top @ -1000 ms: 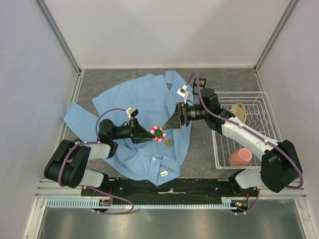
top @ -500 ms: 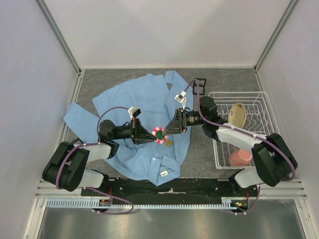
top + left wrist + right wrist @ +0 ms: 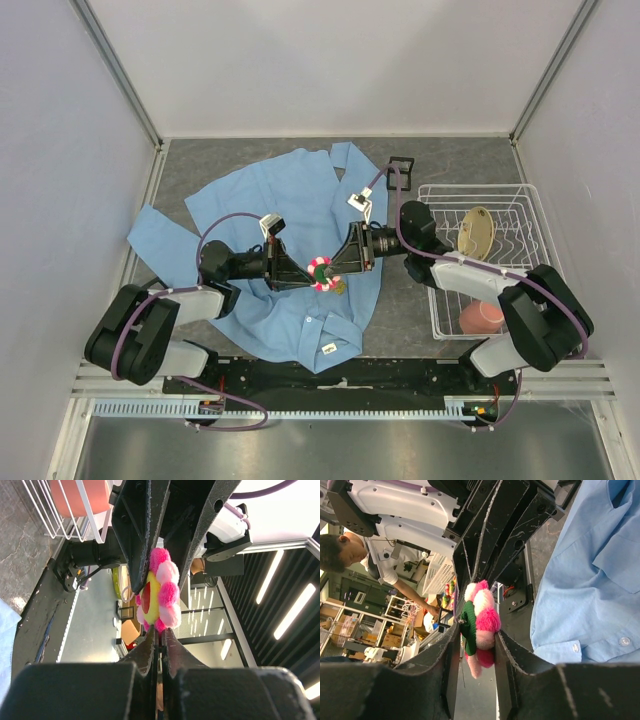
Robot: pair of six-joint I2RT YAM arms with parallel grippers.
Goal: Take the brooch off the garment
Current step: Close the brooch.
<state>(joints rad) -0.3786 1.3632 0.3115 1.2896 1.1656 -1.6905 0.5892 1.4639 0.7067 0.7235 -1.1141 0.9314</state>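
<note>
The brooch (image 3: 320,272), a pink flower pin with a yellow and red centre and a green back, is held up over the front of the light blue garment (image 3: 290,190). My left gripper (image 3: 310,272) is shut on its lower petal edge; in the left wrist view the brooch (image 3: 160,592) stands right above the left gripper (image 3: 160,630). My right gripper (image 3: 331,269) meets it from the other side. In the right wrist view the right gripper (image 3: 479,629) has one finger against the green back and the other against the petals of the brooch (image 3: 482,620). The garment (image 3: 590,580) lies beside it.
A small dull gold emblem (image 3: 340,288) lies on the shirt just under the brooch. A white wire basket (image 3: 520,190) at the right holds a tan object (image 3: 478,230) and a pink cup (image 3: 482,316). A black square frame (image 3: 400,165) lies behind the right arm.
The right gripper came left to the brooch and its jaws narrowed around it. The left gripper kept hold of the brooch and barely moved.
</note>
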